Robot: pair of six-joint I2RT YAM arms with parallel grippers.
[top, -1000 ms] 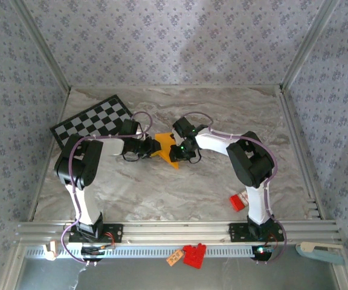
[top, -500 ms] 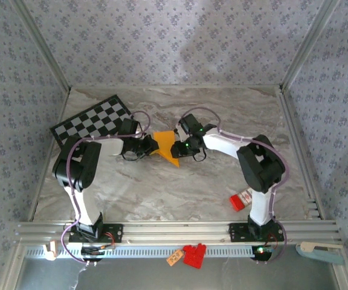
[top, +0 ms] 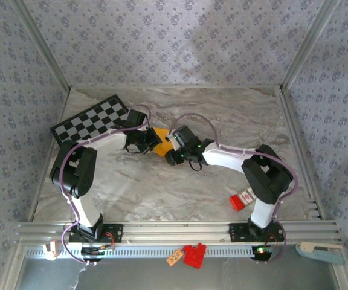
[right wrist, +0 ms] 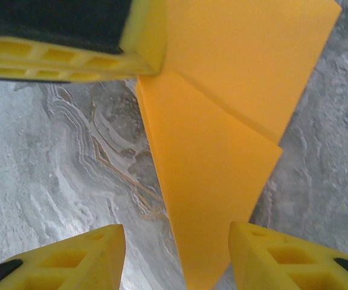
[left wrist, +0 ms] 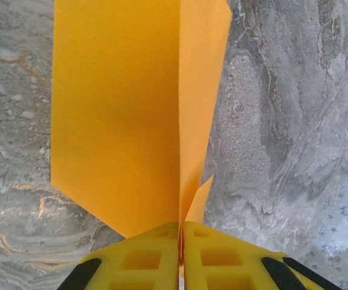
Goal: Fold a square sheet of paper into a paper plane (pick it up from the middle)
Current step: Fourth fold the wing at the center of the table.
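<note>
The paper (top: 158, 142) is an orange-yellow sheet, already folded into layers with a pointed end. It sits just to the right of the checkered board (top: 90, 120), off that board's near-right corner, over the marbled table (top: 234, 112).

The left gripper (top: 145, 143) reaches in from the board's side, and its jaws are pressed together on the paper. In the left wrist view the gripper (left wrist: 180, 241) pinches a crease, with a wide flap of paper (left wrist: 116, 115) spreading to one side and a narrower flap to the other.

The right gripper (top: 173, 153) is on the side of the paper away from the board, and its jaws are spread. In the right wrist view the pointed end of the paper (right wrist: 216, 181) runs down into the gap of the gripper (right wrist: 177, 260), and neither finger appears to touch it. A yellow finger of the left gripper (right wrist: 71, 51) lies against the paper's left edge.

A small red block (top: 238, 202) lies well apart from the board, near the right arm's base.
</note>
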